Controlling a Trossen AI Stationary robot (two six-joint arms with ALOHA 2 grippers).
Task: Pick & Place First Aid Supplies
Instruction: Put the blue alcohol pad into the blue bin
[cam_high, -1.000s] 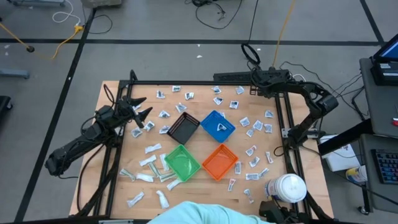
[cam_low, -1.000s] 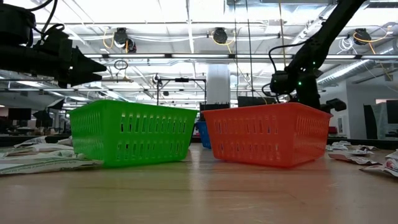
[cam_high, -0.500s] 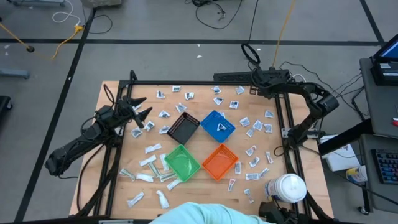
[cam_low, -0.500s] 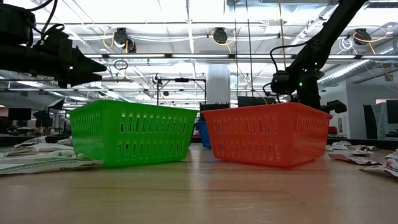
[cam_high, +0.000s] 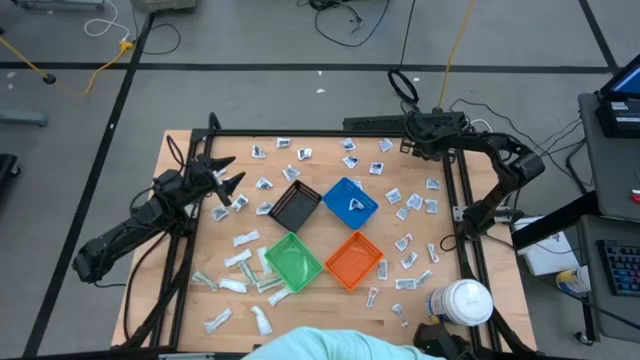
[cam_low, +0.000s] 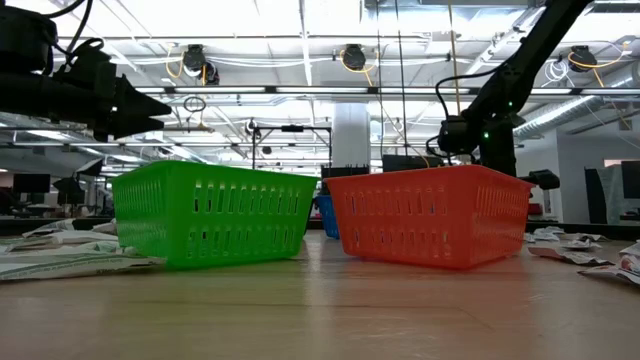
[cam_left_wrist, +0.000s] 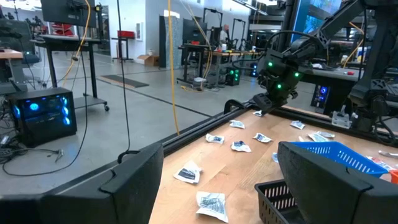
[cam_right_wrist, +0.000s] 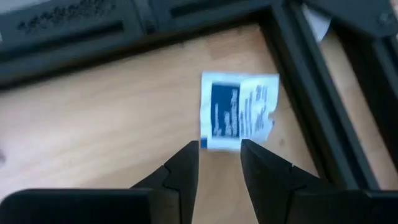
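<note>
my right jaws (cam_right_wrist: 217, 163): narrow gap, holding nothing; tips just beside small white-and-blue flat packet (cam_right_wrist: 238, 111) at table (cam_right_wrist: 93, 118) corner | my left jaws (cam_high: 228, 176): wide, empty

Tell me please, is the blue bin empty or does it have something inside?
Not empty. In the high view the blue bin holds one white packet, lying on its floor near the middle. Whether anything else lies in it, I cannot tell.

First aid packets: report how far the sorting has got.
Barely begun. Done: one packet lies in the blue bin. In hand: the right gripper has its jaws at a blue-printed packet in the table's far right corner, not lifted. Left: dozens of scattered packets; the left gripper waits open.
</note>
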